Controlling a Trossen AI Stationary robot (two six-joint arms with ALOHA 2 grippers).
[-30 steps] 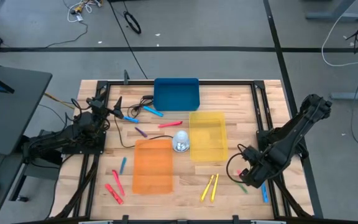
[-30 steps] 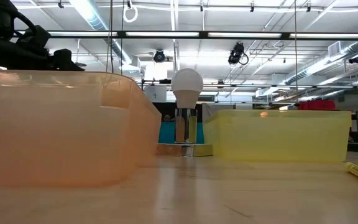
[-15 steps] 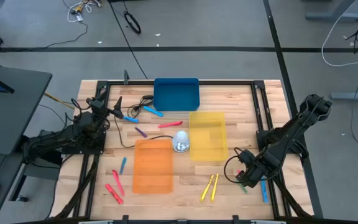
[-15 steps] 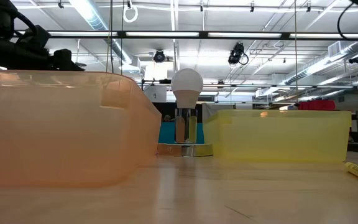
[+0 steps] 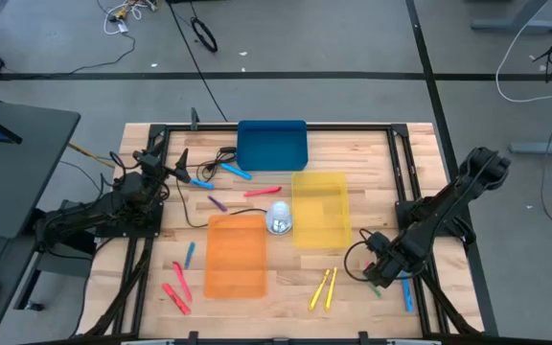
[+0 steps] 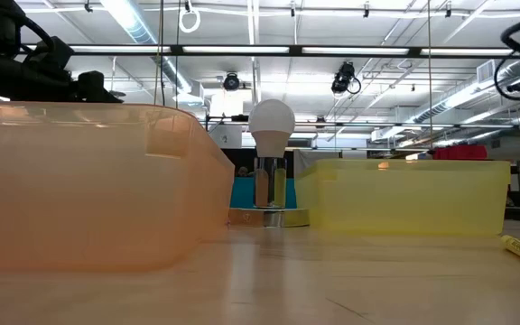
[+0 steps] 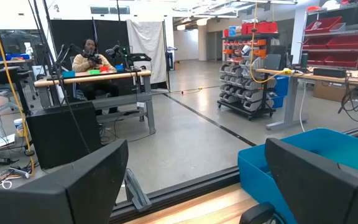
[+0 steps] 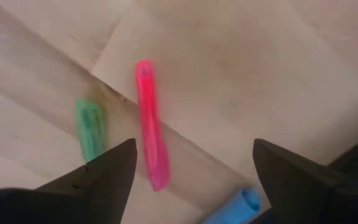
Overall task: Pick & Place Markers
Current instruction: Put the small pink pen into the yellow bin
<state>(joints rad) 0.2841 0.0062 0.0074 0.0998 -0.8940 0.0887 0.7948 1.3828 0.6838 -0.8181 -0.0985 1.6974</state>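
markers: pink-red (image 8: 150,126), green (image 8: 89,129), light blue (image 8: 232,206) | trays: orange (image 5: 235,255), yellow (image 5: 320,210), blue (image 5: 272,145)

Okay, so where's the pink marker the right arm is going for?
The pink marker lies flat on the table's right front part, straight beneath the right gripper. A green marker lies beside it, and a blue marker is near its end.

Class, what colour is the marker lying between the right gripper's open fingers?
Pink-red marker, between the right gripper's fingers; clearest in the right wrist view.
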